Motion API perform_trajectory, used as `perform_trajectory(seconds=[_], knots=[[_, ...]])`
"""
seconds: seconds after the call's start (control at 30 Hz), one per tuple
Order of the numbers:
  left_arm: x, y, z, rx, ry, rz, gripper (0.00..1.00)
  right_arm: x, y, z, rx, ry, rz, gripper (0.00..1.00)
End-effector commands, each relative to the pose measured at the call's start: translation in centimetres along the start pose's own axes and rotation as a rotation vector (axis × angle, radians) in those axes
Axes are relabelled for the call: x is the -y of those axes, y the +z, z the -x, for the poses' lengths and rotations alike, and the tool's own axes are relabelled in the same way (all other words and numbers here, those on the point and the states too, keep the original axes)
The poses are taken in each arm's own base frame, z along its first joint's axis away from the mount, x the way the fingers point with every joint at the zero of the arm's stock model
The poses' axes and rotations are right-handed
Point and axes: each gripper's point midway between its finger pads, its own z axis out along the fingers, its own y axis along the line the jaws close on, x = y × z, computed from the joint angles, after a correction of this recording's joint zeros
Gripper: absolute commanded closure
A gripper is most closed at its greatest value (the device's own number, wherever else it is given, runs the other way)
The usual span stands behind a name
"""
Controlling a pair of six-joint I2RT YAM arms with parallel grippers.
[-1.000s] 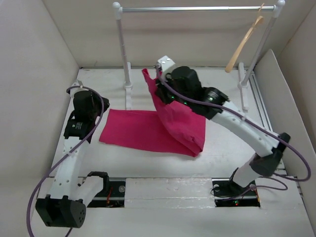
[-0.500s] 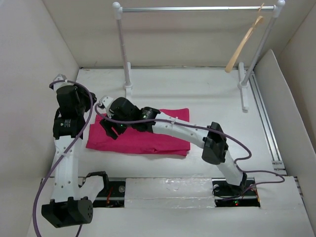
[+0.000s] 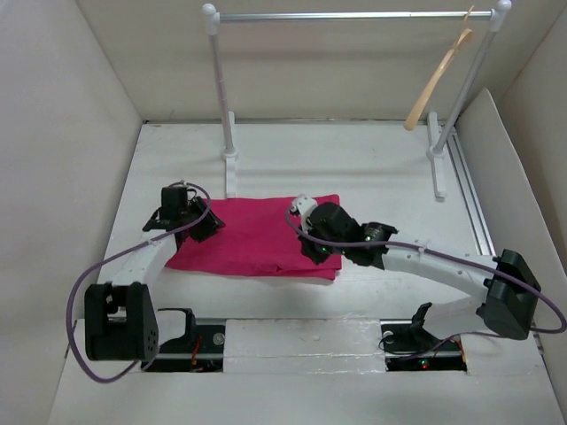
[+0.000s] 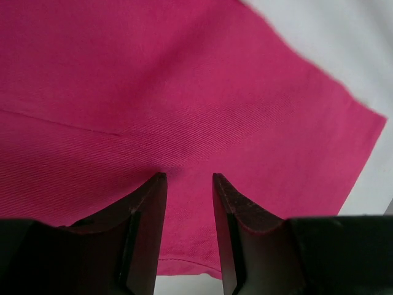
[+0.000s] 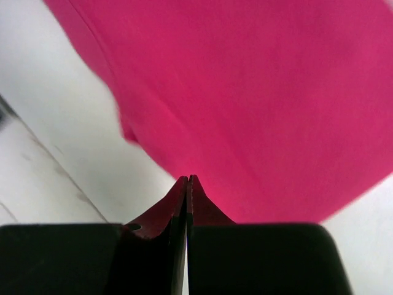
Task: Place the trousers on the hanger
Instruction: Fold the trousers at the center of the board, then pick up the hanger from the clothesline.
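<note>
The magenta trousers point(image 3: 257, 239) lie folded flat on the white table, in front of the rail's left post. My left gripper point(image 3: 205, 225) is low over their left end. In the left wrist view it point(image 4: 187, 184) is open, with the pink cloth point(image 4: 184, 92) under and beyond its fingers point(image 4: 147, 209) and nothing between them. My right gripper point(image 3: 312, 250) is over the trousers' right end near the front edge. In the right wrist view it point(image 5: 187, 179) is shut and empty, just above the cloth point(image 5: 258, 92). The tan wooden hanger point(image 3: 436, 81) hangs from the rail's right end.
The white-and-silver rail frame point(image 3: 345, 15) stands at the back, its left post foot point(image 3: 231, 164) just behind the trousers and its right post foot point(image 3: 436, 155) at the far right. Cardboard walls point(image 3: 62, 133) enclose the table on the left, back and right.
A second ago my right gripper held the trousers lifted; now they lie folded flat. My right arm swept left, then back over their right end. My left gripper came down onto their left end.
</note>
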Motion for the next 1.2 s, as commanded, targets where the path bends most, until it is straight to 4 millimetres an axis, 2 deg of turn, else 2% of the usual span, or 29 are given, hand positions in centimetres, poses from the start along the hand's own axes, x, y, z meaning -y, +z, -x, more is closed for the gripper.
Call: perform_trajectory(seconds=[0.0,0.03,0.07,0.17,0.23,0.27,0.3,0.37,0.47,0.53,0.57,0.6,0.63,0.67,0.73,0.77,0.8,0.83,0.87,0.9,0.93,0.97,1.0,1.03,1.07,1.1,1.13,1.17], knots=[[1.8,2.0,-0.7,-0.038,-0.019,-0.112,0.68,2.7,1.1,-6.2,-0.080,0.085,-0.078,0.95],[1.5,2.5,-0.9,-0.046,-0.026,-0.101,0.68,3.1,1.0,-6.5,-0.065,0.100,-0.083,0.95],[1.1,3.1,-0.8,-0.048,-0.033,-0.077,0.68,4.1,1.3,-8.8,-0.103,0.117,-0.105,0.95],[-3.2,4.6,-1.1,-0.068,-0.124,0.061,0.69,4.4,2.0,-11.0,-0.135,0.132,-0.102,0.96],[-7.4,4.5,-0.7,-0.054,-0.228,0.142,0.69,5.1,2.6,-15.1,-0.221,0.146,-0.131,0.98],[-7.4,4.5,-0.7,-0.054,-0.224,0.142,0.69,5.1,2.6,-15.1,-0.221,0.146,-0.132,0.98],[-8.4,4.0,-0.2,-0.030,-0.241,0.170,0.69,5.0,2.6,-16.5,-0.249,0.144,-0.131,1.00],[-8.5,3.3,0.1,-0.009,-0.234,0.185,0.70,4.6,2.3,-17.0,-0.255,0.141,-0.125,1.00],[-6.6,0.8,2.3,0.081,-0.211,0.144,0.70,4.5,1.0,-16.1,-0.252,0.116,-0.133,1.00],[-4.0,-1.6,4.9,0.172,-0.183,0.069,0.70,4.1,-0.8,-12.4,-0.190,0.070,-0.116,0.95],[-2.6,-2.5,5.6,0.198,-0.160,0.030,0.69,3.9,-1.6,-10.8,-0.162,0.054,-0.109,0.83],[-1.2,-3.6,6.5,0.238,-0.133,0.000,0.69,3.6,-2.8,-8.5,-0.109,0.015,-0.093,0.76],[0.9,-4.9,8.1,0.276,-0.095,-0.036,0.70,3.5,-4.3,-5.0,-0.053,0.006,-0.085,0.67],[2.8,-5.2,7.9,0.268,-0.050,-0.068,0.71,3.8,-5.4,-2.8,-0.010,-0.003,-0.087,0.51],[5.5,-5.6,8.2,0.265,0.006,-0.105,0.80,4.8,-8.0,0.9,0.057,-0.041,-0.099,0.42],[7.5,-5.5,6.9,0.234,0.054,-0.151,0.85,6.4,-10.7,5.5,0.170,-0.021,-0.142,0.39],[8.3,-5.0,6.3,0.216,0.077,-0.160,0.99,7.7,-12.4,7.6,0.221,-0.054,-0.176,0.41],[9.2,-4.8,5.6,0.201,0.101,-0.174,1.00,8.2,-14.0,9.5,0.272,-0.055,-0.161,0.55],[10.0,-4.6,4.9,0.191,0.129,-0.186,1.00,11.0,-17.7,13.2,0.391,-0.027,-0.236,0.91],[11.4,-4.1,2.9,0.164,0.187,-0.195,1.00,12.2,-19.5,14.7,0.445,-0.026,-0.259,1.00],[12.2,-4.0,2.0,0.161,0.217,-0.198,1.00,12.9,-21.3,16.5,0.514,-0.030,-0.261,1.00],[13.7,-3.5,0.0,0.133,0.290,-0.195,1.00,15.9,-23.8,18.5,0.577,-0.001,-0.327,1.00],[14.2,-3.5,-0.7,0.142,0.316,-0.189,1.00,17.5,-26.1,19.1,0.616,0.011,-0.392,1.00],[15.2,-3.7,-1.5,0.142,0.349,-0.194,1.00,18.4,-27.3,19.9,0.645,0.010,-0.391,1.00],[16.9,-4.4,-1.7,0.160,0.380,-0.211,1.00,20.2,-27.6,20.3,0.647,0.031,-0.416,0.89],[17.1,-4.2,-2.1,0.176,0.415,-0.174,1.00,23.0,-30.7,20.7,0.690,0.067,-0.508,0.75],[19.6,-5.5,-3.9,0.175,0.469,-0.227,1.00,24.2,-31.3,20.5,0.689,0.092,-0.520,0.61],[20.4,-5.9,-4.7,0.180,0.495,-0.232,1.00,25.8,-31.7,20.3,0.689,0.110,-0.533,0.40]])
